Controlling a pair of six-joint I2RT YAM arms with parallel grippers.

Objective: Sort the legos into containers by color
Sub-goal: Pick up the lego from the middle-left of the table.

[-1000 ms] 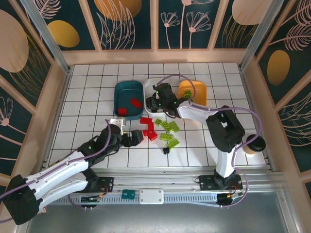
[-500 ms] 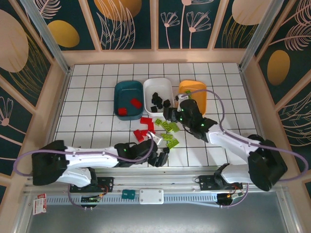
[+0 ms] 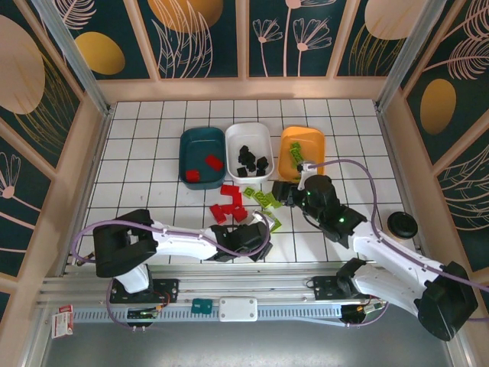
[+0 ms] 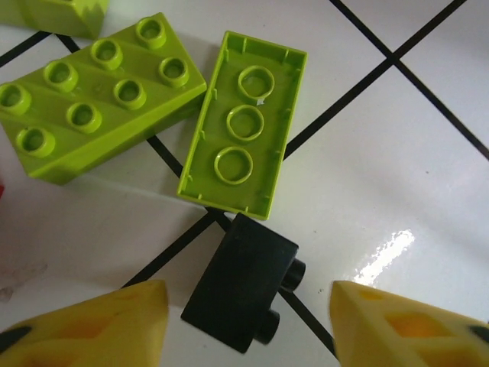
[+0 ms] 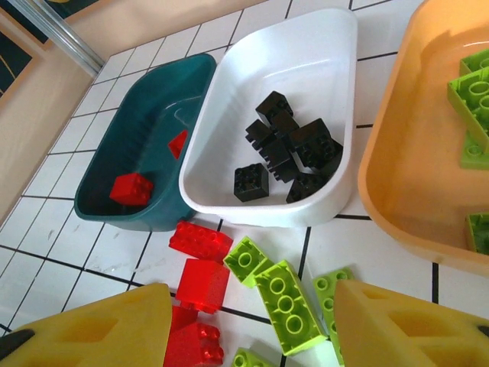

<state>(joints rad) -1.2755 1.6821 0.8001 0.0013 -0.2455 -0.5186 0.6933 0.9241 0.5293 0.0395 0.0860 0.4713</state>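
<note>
White-shelled left arm (image 3: 183,243) and right arm (image 3: 393,256), black joints, lilac cables (image 3: 344,161), yellow fingers (image 5: 99,325) (wedge-tipped)

right wrist view: orange rounded plastic tray (image 5: 382,176), right side cut off at edge | lime-green rectangular brick (image 5: 480,233) inside it, half cropped | left wrist view: top-left lime-green plastic brick (image 4: 61,11), mostly cropped

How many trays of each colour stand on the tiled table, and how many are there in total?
dark teal tray: 1
white tray: 1
orange tray: 1
Total: 3 trays
</note>
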